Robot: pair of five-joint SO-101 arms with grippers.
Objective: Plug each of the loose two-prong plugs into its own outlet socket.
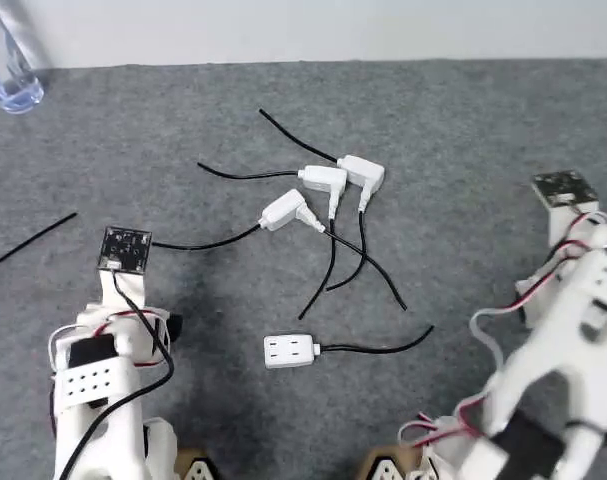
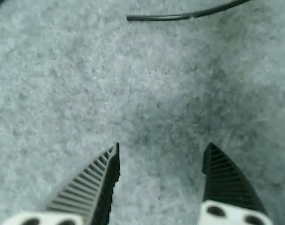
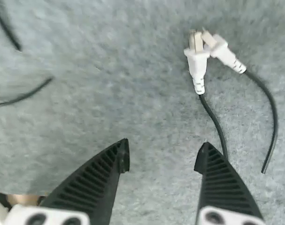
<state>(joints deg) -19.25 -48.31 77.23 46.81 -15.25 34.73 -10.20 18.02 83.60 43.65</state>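
Three white cord ends lie bunched at the table's middle: one (image 1: 361, 172), a second (image 1: 323, 180) and a third (image 1: 283, 210), each on a black cord. A white outlet socket (image 1: 290, 349) lies alone nearer the front, slots facing up. In the right wrist view, two white two-prong plugs (image 3: 197, 58) (image 3: 222, 50) lie side by side on the carpet, some way beyond my open right gripper (image 3: 164, 143). My left gripper (image 2: 163, 146) is open over bare carpet, with a black cord's end (image 2: 189, 15) farther off. The left arm (image 1: 103, 370) is at the front left, the right arm (image 1: 573, 300) at the right.
Grey carpet (image 1: 463, 120) covers the table. A clear plastic bottle (image 1: 8, 75) stands at the far left corner. A loose black cord (image 1: 28, 243) runs off the left edge. Open carpet lies between the socket and the right arm.
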